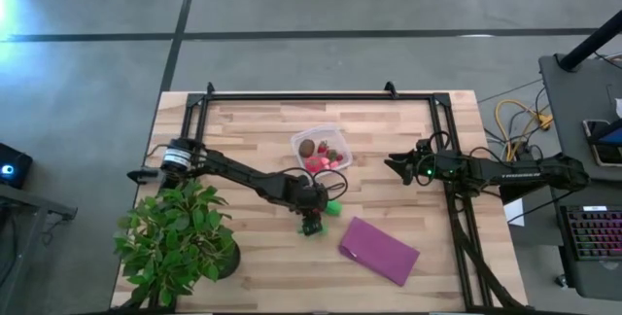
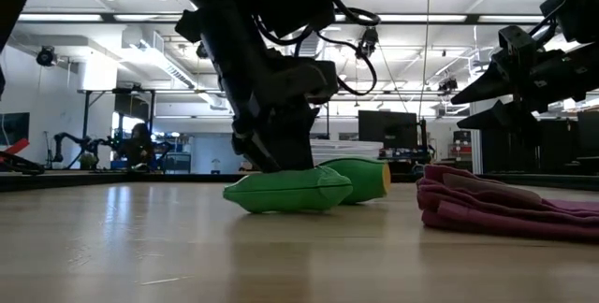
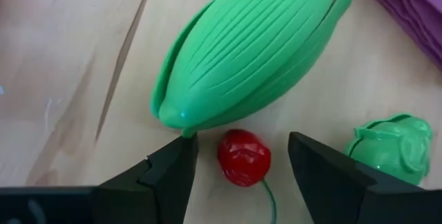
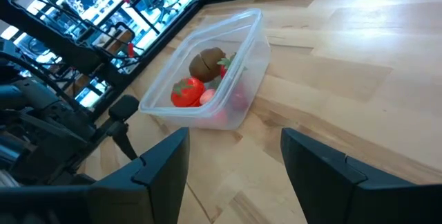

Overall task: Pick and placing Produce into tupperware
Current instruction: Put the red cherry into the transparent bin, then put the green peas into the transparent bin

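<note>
My left gripper [image 3: 242,143] [image 1: 311,222] is open and points down at the table's middle. Its fingers stand on either side of a tiny red cherry [image 3: 243,156] with a green stem, which lies on the wood. A large ribbed green pod [image 3: 252,48] [image 2: 360,177] lies on its side just beyond the cherry, and a smaller green piece [image 3: 390,148] lies beside it. The clear tupperware [image 4: 207,89] [image 1: 321,148] stands on the table and holds a brown ball [image 4: 207,61], a red piece [image 4: 188,91] and pink pieces. My right gripper [image 4: 235,137] [image 1: 393,165] hangs open above the table, right of the box.
A folded purple cloth [image 1: 379,250] [image 2: 505,205] lies near the table's near edge, right of the green pieces. A leafy potted plant [image 1: 180,237] stands at the near left corner. A black frame [image 1: 321,96] runs along the far and side edges.
</note>
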Tool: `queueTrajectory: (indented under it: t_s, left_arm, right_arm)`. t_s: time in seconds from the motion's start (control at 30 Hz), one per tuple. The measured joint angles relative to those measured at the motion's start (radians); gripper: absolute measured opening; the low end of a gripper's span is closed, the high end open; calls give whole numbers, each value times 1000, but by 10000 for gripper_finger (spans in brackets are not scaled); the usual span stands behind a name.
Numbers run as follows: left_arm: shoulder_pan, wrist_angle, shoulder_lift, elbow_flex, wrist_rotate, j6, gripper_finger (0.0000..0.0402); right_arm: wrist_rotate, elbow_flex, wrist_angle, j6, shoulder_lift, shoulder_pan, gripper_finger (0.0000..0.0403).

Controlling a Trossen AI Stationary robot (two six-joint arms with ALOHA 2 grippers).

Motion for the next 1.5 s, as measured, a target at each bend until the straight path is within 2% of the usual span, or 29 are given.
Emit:
queueTrajectory:
  t_s: [0.13, 0.47, 0.67, 0.83, 1.03, 1.1, 1.2, 1.37, 1.5]
  left_arm:
    - [0, -5, 0, 0, 0, 1, 204]
    - [1, -24, -10, -1, 7, 1, 109]
    - [-1, -110, -43, 24, 11, 3, 83]
    - [1, -123, -107, 39, -10, 9, 81]
    - [30, -146, -197, 105, -151, 82, 80]
    - [62, -177, -207, 128, -191, 89, 80]
    - [137, -204, -201, 141, -178, 90, 85]
    - [259, -203, -170, 136, -160, 87, 120]
    - [325, -201, -144, 136, -132, 81, 169]
  right_arm:
    - [0, 0, 0, 0, 0, 0, 219]
    - [0, 0, 0, 0, 0, 0, 219]
    - [0, 0, 0, 0, 0, 0, 219]
    - [0, 0, 0, 0, 0, 0, 219]
    - [0, 0, 0, 0, 0, 0, 219]
    - [0, 0, 0, 0, 0, 0, 219]
    - [0, 0, 0, 0, 0, 0, 219]
    - [0, 0, 0, 0, 0, 0, 219]
    - [0, 0, 0, 0, 0, 0, 219]
